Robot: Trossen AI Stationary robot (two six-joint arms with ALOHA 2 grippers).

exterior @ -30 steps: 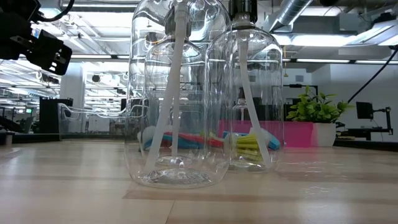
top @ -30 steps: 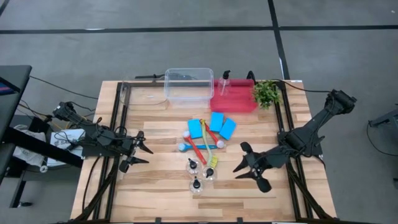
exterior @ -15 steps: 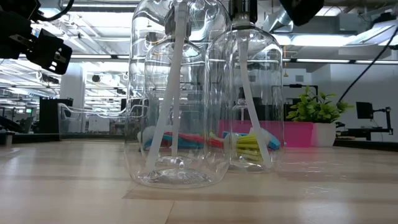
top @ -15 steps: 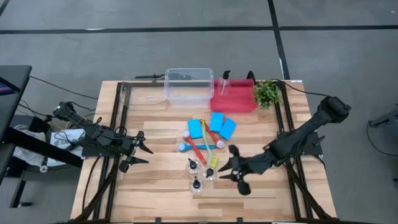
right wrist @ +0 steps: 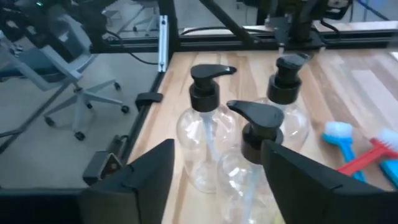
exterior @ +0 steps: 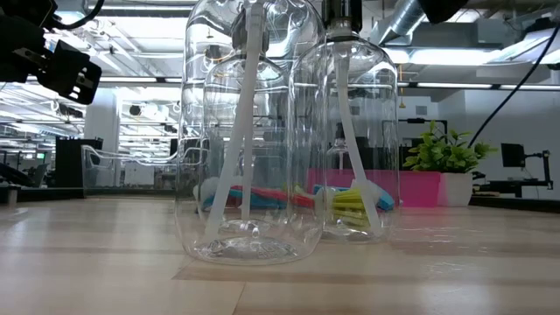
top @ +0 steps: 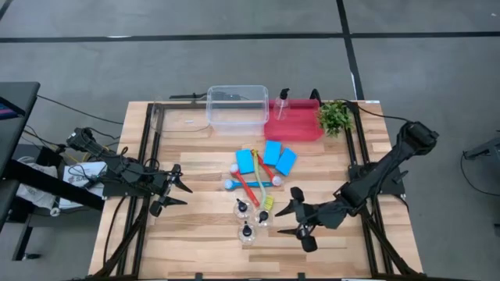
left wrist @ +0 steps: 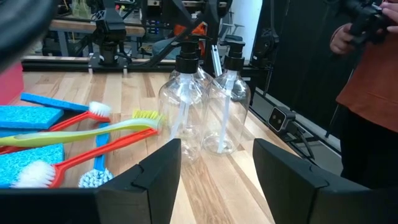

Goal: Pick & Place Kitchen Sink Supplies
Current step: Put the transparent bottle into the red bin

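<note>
Your right gripper sits low over the table's front, jaws spread wide, just right of three pump bottles; nothing held. A 4th bottle stands by the red tray at the back, possibly in it, can't tell from overhead. Three blue sponges lie mid-table w/ the red, blue and yellow-green brushes beside them, btwn sponges and bottles. Your left gripper waits at the left side, jaws open, empty.
</note>
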